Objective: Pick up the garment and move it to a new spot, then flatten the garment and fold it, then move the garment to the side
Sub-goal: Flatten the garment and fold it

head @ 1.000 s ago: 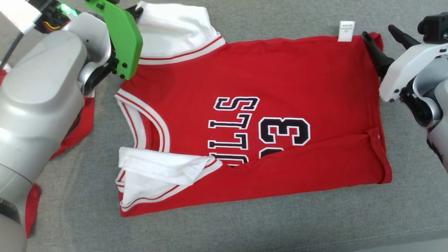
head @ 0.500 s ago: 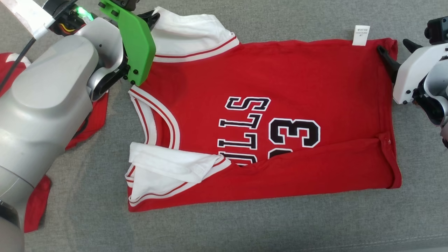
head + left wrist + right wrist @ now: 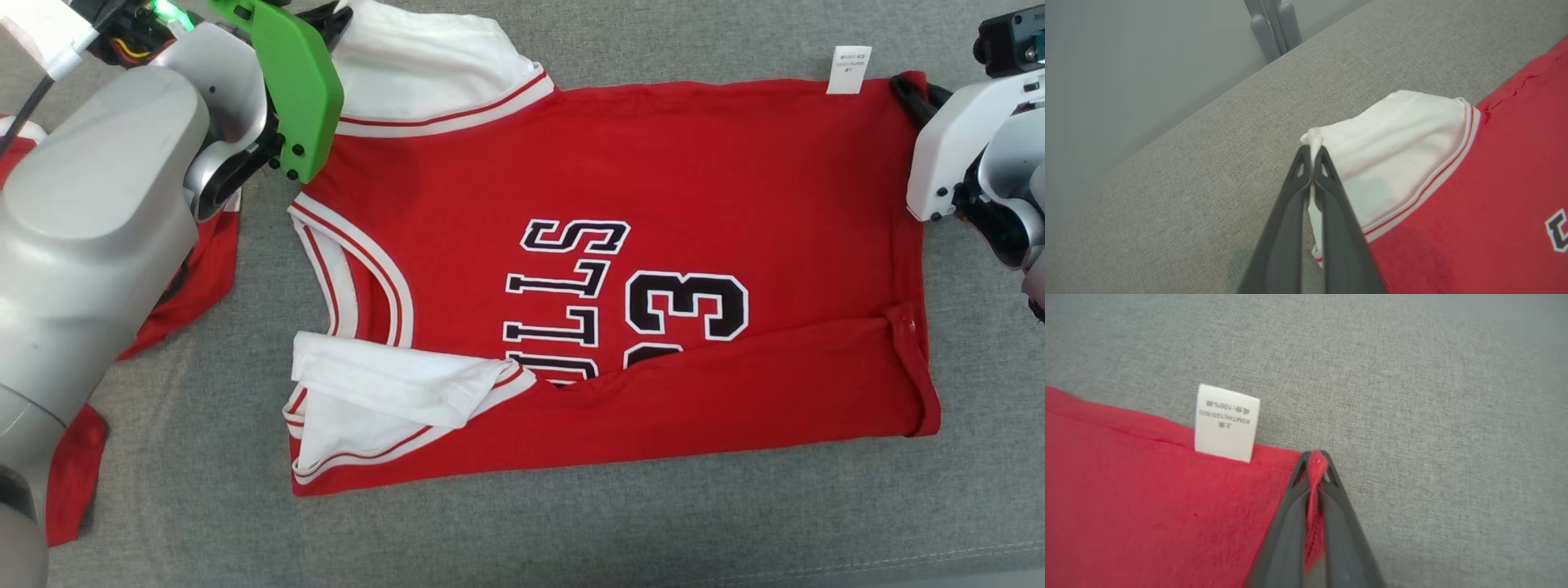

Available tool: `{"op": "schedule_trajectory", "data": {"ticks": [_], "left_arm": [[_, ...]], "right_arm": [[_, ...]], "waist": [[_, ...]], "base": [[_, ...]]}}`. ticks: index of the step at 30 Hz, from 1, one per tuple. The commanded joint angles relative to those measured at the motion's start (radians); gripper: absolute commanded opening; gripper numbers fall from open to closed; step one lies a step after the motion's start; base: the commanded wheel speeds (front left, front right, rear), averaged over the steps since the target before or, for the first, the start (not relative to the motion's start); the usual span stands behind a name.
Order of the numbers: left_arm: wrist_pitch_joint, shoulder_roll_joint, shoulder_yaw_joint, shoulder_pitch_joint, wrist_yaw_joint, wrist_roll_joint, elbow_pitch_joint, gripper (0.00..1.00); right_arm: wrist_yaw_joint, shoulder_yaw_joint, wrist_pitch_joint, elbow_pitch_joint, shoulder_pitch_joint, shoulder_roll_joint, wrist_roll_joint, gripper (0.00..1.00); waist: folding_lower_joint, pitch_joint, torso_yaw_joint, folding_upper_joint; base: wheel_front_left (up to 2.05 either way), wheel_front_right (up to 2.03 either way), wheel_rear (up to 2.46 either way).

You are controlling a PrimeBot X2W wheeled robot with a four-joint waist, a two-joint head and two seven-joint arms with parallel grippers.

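A: Pinching anything, the left gripper?
B: Yes: its fingers are pressed together on the tip of a white sleeve of the jersey. To its left, under its arm, lies another red cloth.
A: Where does the jersey lie?
B: Flat on the grey cushion, stretched between the two grippers, lettering up. Its sleeve fans out to the left gripper's right; the near edge is folded over, with a second sleeve on top.
A: And the right gripper?
B: Clamped shut on the jersey's red corner, a fold of cloth caught between its fingers. A white label sticks out of the jersey's edge just to its left; bare cushion lies to its right.
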Motion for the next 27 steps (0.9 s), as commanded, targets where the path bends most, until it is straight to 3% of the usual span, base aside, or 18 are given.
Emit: {"op": "schedule_trajectory", "data": {"ticks": [1, 18, 23, 27], "left_arm": [[-0.013, 0.002, 0.004, -0.018, 0.004, 0.012, 0.008, 0.00], [-0.255, -0.043, 0.036, -0.093, 0.060, 0.080, 0.129, 0.00], [-0.296, -0.065, 0.012, -0.076, 0.045, 0.096, 0.158, 0.00], [-0.300, -0.049, 0.002, -0.047, 0.028, 0.082, 0.152, 0.00]], "right_arm": [[0.000, 0.009, -0.009, 0.001, -0.021, -0.011, 0.008, 0.00], [-0.001, 0.044, -0.236, 0.087, -0.118, -0.012, 0.004, 0.00], [-0.001, 0.067, -0.295, 0.074, -0.076, -0.027, 0.027, 0.00], [-0.001, 0.095, -0.327, 0.033, -0.036, -0.047, 0.052, 0.00]], "waist": [[0.0000, 0.003, -0.001, 0.0000], [0.0000, 0.017, -0.006, 0.0000], [0.0000, -0.012, 0.016, 0.0000], [0.0000, -0.041, 0.020, 0.0000]], "base": [[0.00, 0.00, 0.00], [0.00, 0.00, 0.00], [0.00, 0.00, 0.00], [0.00, 0.00, 0.00]]}}
